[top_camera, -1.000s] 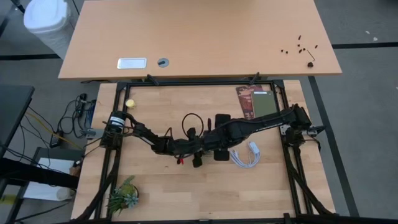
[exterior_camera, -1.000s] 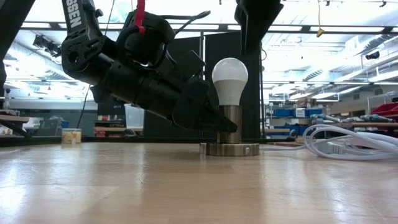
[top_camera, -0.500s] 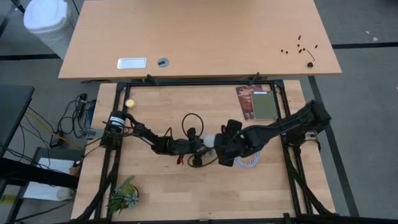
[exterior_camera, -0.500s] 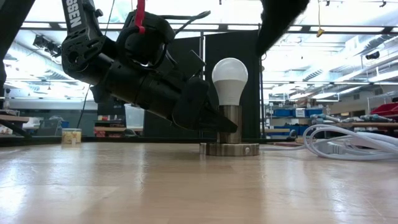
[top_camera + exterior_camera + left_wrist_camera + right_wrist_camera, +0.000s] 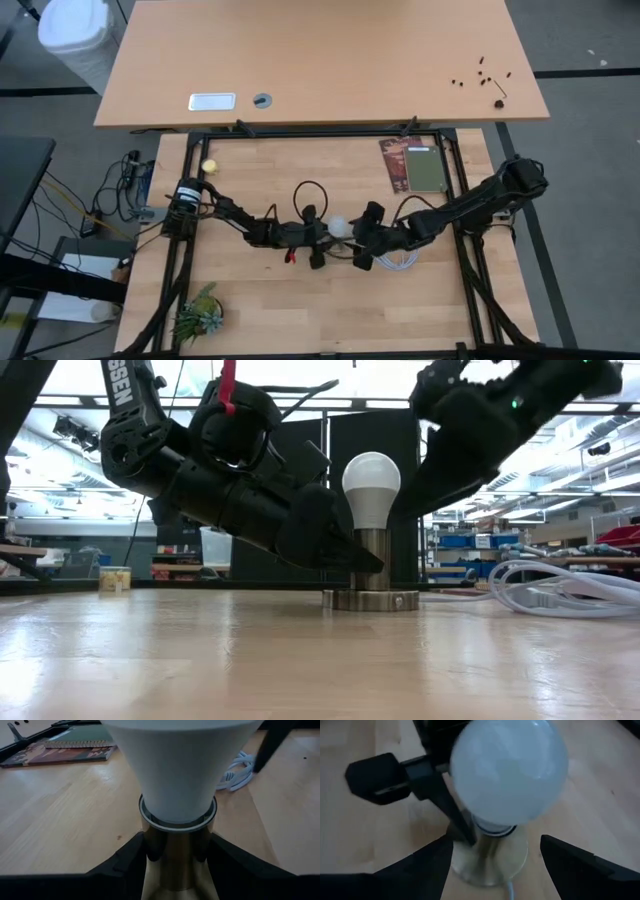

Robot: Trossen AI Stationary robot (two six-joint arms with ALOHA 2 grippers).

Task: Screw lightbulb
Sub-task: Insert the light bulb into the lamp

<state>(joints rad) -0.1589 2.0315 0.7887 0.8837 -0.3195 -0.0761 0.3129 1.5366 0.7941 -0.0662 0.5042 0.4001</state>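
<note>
white lightbulb (image 5: 371, 488) upright in its socket (image 5: 371, 575) — left end effector (image 5: 352, 560) clamps the socket; right end effector (image 5: 492, 865) spread wide, released.

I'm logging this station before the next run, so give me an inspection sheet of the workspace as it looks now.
Surface: wooden table, level.
Job's things: lightbulb upright in metal socket.
Clutter: small plant, books, small tub with yellow contents.
Grippers: left gripper shut on the socket stem; right gripper open, jaws either side of the bulb, apart from it.
Cables: coiled white cord beside the socket.
Surroundings: second table, white bin.
</note>
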